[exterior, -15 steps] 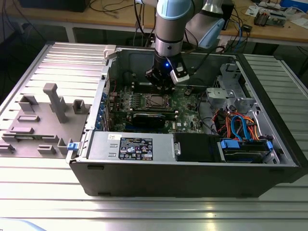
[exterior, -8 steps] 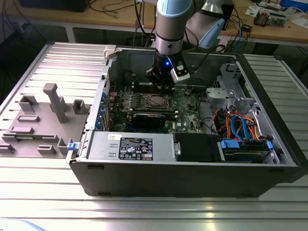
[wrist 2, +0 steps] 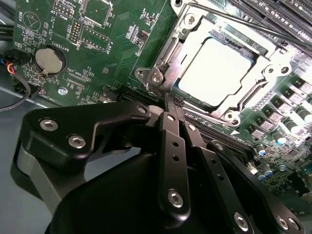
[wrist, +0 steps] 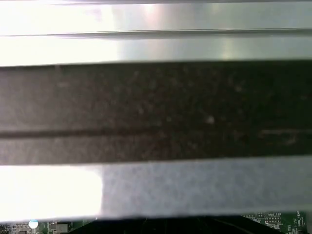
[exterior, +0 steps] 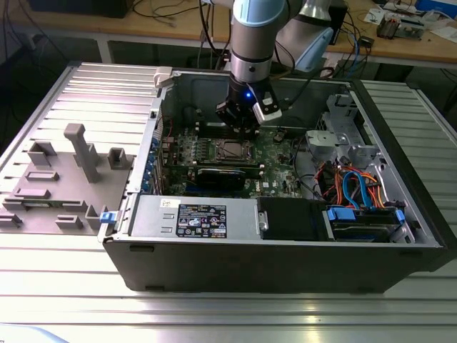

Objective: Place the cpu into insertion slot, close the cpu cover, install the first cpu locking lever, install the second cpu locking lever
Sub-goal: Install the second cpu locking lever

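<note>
Hovering with its fingers pressed together and holding nothing, the gripper (wrist 2: 171, 109) sits just beside the insertion slot (wrist 2: 161, 78), where the cpu (wrist 2: 217, 72) lies seated under the cpu cover (wrist 2: 195, 34).

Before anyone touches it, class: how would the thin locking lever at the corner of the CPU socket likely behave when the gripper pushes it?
The locking lever looks like a slim metal rod, so it probably flexes springily rather than staying rigid. Its smooth surface may slip off the closed gripper tips. Pinned at the cpu cover corner, it should pivot, not slide.
</note>
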Controlling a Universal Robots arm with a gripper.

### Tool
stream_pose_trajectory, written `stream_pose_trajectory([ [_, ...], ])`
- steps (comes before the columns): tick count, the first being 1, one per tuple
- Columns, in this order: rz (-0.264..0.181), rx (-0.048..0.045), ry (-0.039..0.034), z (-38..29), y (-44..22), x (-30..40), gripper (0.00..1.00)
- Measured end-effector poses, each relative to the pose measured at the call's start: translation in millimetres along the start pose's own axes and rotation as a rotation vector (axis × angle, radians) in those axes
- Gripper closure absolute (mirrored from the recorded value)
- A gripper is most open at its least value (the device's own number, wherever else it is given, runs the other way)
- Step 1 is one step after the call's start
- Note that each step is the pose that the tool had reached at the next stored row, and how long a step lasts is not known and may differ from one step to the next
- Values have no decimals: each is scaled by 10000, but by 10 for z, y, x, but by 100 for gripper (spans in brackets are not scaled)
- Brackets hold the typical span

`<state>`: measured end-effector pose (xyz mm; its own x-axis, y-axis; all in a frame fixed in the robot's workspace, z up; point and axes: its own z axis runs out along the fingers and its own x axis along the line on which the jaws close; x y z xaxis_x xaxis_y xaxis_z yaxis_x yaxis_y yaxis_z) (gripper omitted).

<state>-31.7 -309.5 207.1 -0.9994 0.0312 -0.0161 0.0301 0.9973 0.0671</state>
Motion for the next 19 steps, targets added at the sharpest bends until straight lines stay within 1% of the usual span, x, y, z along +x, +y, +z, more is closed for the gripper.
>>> stream_pose_trajectory([
  [6,0,-1,0,0,-6,0,89],
  [9,0,0,0,-3,-34,-1,89],
  [10,2,1,1,-10,-34,-1,89],
  [11,2,0,0,-35,-32,-1,89],
  [12,0,-1,0,-82,-29,-2,89],
  [14,0,0,2,-130,-26,-3,89],
  [15,0,1,4,-145,-25,-3,89],
  [17,-1,-2,4,-152,-28,-4,89],
  [19,0,0,5,-154,-59,-5,89],
])
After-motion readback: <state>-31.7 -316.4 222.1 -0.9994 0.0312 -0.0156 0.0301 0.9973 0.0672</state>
